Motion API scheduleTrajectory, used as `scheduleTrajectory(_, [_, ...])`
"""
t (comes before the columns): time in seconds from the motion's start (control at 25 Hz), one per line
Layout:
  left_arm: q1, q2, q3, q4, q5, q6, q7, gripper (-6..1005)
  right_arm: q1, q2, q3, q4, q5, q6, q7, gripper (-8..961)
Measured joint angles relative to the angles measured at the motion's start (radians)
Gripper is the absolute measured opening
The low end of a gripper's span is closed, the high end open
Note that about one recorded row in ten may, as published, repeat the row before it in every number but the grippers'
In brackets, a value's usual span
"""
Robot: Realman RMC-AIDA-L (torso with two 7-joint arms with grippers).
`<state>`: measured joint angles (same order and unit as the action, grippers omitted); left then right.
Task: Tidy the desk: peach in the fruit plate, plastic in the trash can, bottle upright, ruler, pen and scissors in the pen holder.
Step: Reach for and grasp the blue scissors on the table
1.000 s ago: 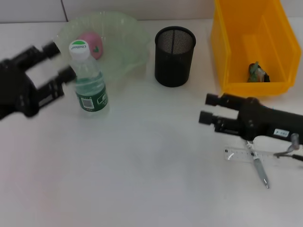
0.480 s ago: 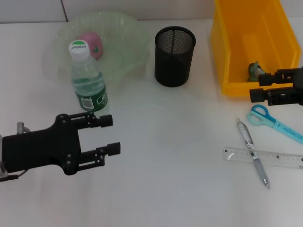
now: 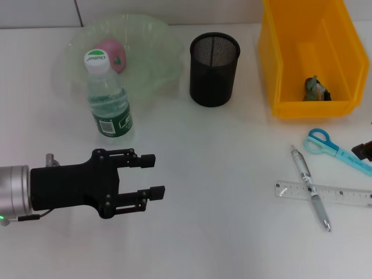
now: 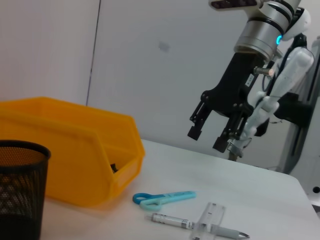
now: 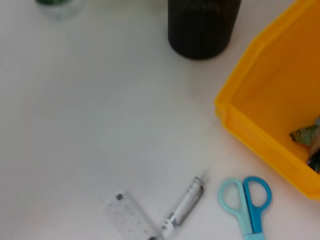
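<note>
Left gripper point(image 3: 152, 175) open and empty, near bottle point(image 3: 108, 96), well apart from pen point(image 3: 310, 196)

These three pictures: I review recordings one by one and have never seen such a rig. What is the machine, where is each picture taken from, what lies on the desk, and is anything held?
It is a robot with two arms, each ending in a two-finger gripper. The head view looks down at the desk from the robot's head; the other two come from cameras on its wrists.

In the head view the left gripper is open and holds nothing. The right gripper appears in the left wrist view, raised above the desk, open and empty.

On the desk: a bottle standing upright, a peach in the fruit plate, a black mesh pen holder, and a yellow bin with crumpled plastic inside. The scissors, pen and ruler lie loose, the pen crossing the ruler.
</note>
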<state>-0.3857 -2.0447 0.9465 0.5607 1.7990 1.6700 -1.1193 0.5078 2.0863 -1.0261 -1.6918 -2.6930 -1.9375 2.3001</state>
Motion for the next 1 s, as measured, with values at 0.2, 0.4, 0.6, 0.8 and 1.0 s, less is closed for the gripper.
scheduleTrajectory(0.2, [-0.020,-0.005,0.000,0.001,0.018,-0.005,-0.010,635,0.008,-0.006,-0.045,0.129,-0.067,0.125,-0.003,734])
scheduleTrajectory(0.4, [-0.028,-0.005,0.001,0.007,0.029,-0.001,-0.025,635,0.003,-0.006,-0.081,0.227,-0.081,0.232,-0.023,734])
scheduleTrajectory(0.6, [-0.043,-0.001,0.017,0.011,0.057,0.005,-0.053,635,0.009,-0.006,-0.088,0.287,-0.085,0.274,-0.038,736])
scheduleTrajectory(0.8, [-0.047,-0.003,0.020,0.012,0.063,0.007,-0.059,635,0.018,-0.006,-0.093,0.340,-0.086,0.295,-0.056,735])
scheduleTrajectory(1.0, [-0.048,-0.006,0.020,0.012,0.064,0.003,-0.060,635,0.039,-0.007,-0.094,0.425,-0.087,0.347,-0.068,734])
